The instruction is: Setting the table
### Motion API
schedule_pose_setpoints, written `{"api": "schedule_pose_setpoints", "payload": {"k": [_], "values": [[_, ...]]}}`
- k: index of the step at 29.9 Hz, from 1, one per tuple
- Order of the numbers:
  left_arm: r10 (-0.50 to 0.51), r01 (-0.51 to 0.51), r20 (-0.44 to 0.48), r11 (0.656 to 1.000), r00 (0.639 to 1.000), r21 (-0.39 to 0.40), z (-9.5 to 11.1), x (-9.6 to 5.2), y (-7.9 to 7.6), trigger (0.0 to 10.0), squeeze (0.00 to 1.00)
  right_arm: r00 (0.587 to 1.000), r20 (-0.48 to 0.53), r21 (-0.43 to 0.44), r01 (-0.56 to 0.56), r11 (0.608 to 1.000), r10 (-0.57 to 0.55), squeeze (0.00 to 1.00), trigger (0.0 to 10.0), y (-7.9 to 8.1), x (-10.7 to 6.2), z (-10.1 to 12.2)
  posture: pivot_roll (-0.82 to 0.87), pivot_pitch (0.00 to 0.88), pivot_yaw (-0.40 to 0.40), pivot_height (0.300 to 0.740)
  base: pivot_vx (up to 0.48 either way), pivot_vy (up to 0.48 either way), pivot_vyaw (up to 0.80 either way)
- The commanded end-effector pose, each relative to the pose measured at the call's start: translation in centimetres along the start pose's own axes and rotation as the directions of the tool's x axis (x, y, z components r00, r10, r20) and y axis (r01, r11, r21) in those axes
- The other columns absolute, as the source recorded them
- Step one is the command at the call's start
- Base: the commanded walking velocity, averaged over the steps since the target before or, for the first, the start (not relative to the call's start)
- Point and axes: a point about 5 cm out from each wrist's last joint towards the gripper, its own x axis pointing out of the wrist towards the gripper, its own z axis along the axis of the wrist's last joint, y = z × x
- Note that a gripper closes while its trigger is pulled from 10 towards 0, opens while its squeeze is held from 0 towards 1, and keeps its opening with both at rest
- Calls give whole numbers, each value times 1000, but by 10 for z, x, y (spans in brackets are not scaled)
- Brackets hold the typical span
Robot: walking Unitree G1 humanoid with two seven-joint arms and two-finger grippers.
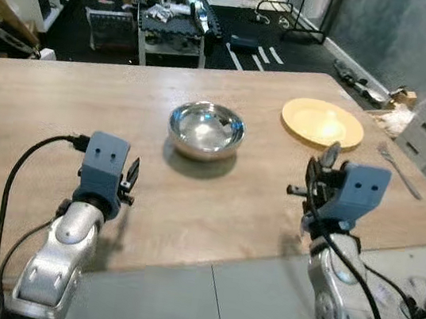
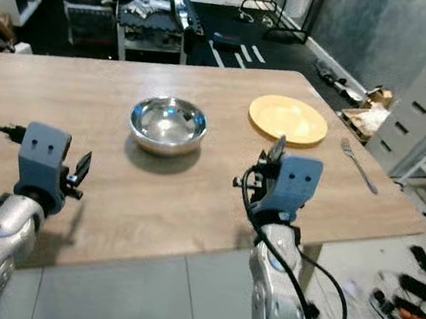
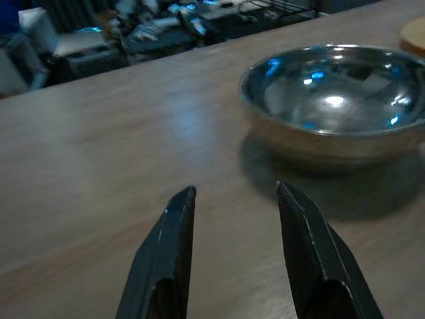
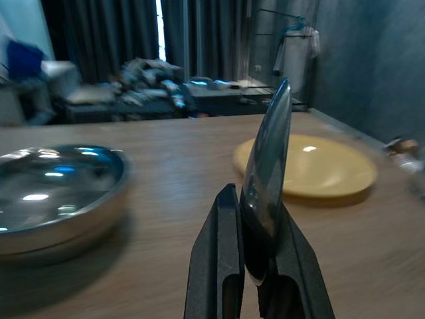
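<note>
While the right tool (image 4: 255,219) is clenched on a spoon (image 4: 267,166), its bowl end sticking up past the fingertips, it hovers above the worktop (image 1: 59,112) near the front edge. Beyond it lies the yellow plate (image 1: 322,122), toward the far right corner, with a fork (image 1: 398,171) by the right edge. Mid-worktop sits the steel bowl (image 1: 206,129). Near the front edge, the left tool (image 3: 236,199) hangs released, empty.
</note>
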Motion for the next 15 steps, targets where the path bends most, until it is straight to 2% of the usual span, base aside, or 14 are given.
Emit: {"api": "schedule_pose_setpoints", "payload": {"k": [1, 3, 4, 7, 8, 9, 11, 15], "values": [[19, -19, -34, 1000, 999, 14, -7, -3, 6, 10000, 0, 1000, 8, -19, -16, 1000, 16, 0, 10000, 7, 1, 0, 109, 123, 50, 740, 0, 0, 0], [21, -20, -38, 1000, 999, 13, -7, -4, 6, 10000, 0, 1000, 9, -29, -18, 999, 18, 0, 10000, 8, 3, 0, 114, 124, 48, 740, 0, 0, 0], [21, -20, -40, 1000, 999, 10, -6, -4, 6, 10000, 0, 1000, -1, -80, -24, 997, 24, 0, 10000, 9, 6, -1, 120, 125, 47, 740, 0, 0, 0], [20, -20, -39, 1000, 999, 8, -6, -5, 6, 10000, 0, 1000, -7, -104, -27, 994, 26, 0, 10000, 9, 8, -2, 120, 125, 47, 740, 0, 0, 0], [18, -17, -40, 1000, 999, 7, -6, -5, 7, 10000, 0, 999, -33, -140, -27, 990, 23, 0, 10000, 9, 10, -5, 124, 127, 45, 740, 0, 0, 0], [18, -17, -40, 1000, 999, 7, -6, -5, 7, 10000, 0, 999, -33, -140, -27, 990, 23, 0, 10000, 9, 10, -5, 124, 127, 45, 740, 0, 0, 0], [19, -19, -44, 1000, 999, 4, -6, -7, 8, 10000, 0, 995, -101, -194, -2, 981, -18, 0, 10000, 8, 15, -17, 133, 131, 42, 740, 0, 0, 0], [22, -22, -45, 1000, 999, 1, -5, -8, 9, 10000, 0, 988, -145, -210, 21, 977, -52, 0, 10000, 8, 17, -26, 135, 133, 41, 740, 0, 0, 0]]}}
